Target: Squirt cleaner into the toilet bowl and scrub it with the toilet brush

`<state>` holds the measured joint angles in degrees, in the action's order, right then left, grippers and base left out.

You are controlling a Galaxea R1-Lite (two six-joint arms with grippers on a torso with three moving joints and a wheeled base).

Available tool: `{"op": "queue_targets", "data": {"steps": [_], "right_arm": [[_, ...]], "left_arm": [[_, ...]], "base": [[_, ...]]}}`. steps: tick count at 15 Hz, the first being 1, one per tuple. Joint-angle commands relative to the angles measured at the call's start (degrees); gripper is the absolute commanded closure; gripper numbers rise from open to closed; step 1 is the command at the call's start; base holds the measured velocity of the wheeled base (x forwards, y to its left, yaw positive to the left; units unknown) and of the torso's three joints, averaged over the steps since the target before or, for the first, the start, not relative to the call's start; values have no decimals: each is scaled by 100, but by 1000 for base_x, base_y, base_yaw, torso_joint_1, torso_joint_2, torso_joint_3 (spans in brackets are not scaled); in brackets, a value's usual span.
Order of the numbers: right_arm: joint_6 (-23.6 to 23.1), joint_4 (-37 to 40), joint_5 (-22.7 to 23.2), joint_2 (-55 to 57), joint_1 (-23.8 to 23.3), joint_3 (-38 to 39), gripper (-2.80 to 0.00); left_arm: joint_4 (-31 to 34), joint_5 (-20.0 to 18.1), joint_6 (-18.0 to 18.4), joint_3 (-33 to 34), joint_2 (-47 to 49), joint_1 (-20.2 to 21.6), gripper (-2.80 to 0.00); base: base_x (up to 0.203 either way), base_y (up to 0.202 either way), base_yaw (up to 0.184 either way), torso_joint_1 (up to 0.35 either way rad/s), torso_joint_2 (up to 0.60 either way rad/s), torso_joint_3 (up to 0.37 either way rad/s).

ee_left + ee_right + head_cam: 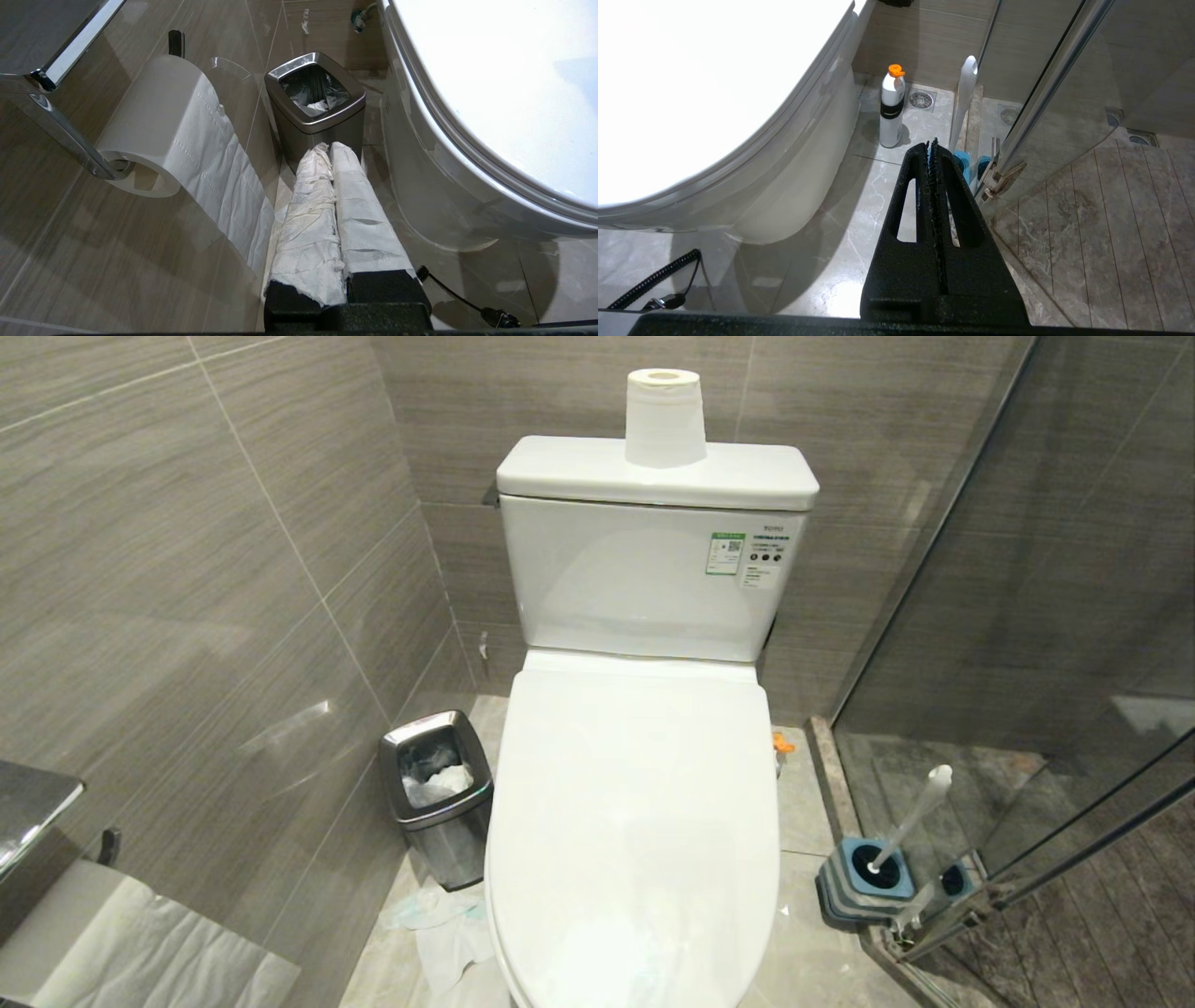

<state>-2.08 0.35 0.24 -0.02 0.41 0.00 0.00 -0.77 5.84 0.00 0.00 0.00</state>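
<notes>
The toilet bowl (635, 821) stands in the middle with its white lid shut, so its inside is hidden and no cleaner liquid shows. The toilet brush (915, 817) leans in its blue-topped holder (864, 882) on the floor to the right, by the glass door. A white bottle with an orange cap (892, 112) stands on the floor beside the toilet. My right gripper (931, 142) is shut and empty, low beside the toilet, short of the brush handle (964, 102). Left of the toilet, my left gripper (330, 145), its fingers wrapped in white paper, is shut and empty. Neither arm shows in the head view.
A steel waste bin (437, 793) stands left of the toilet, with crumpled tissue (439, 933) on the floor before it. A paper roll (664, 418) sits on the tank. A wall roll (163, 126) hangs at the left. A glass shower door (1027, 709) closes the right.
</notes>
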Motion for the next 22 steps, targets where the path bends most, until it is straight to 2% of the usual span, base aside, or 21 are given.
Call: {"op": "queue_targets", "data": {"steps": [1, 22], "right_arm": [[-3, 0, 2, 2, 2, 0, 0], [-3, 0, 2, 2, 2, 2, 0]], "left_arm": [[0, -2, 5, 0, 9, 0, 0], [-6, -2, 5, 0, 9, 0, 0]], "base": [[0, 0, 0, 0, 0, 0], [0, 0, 0, 0, 0, 0]]}}
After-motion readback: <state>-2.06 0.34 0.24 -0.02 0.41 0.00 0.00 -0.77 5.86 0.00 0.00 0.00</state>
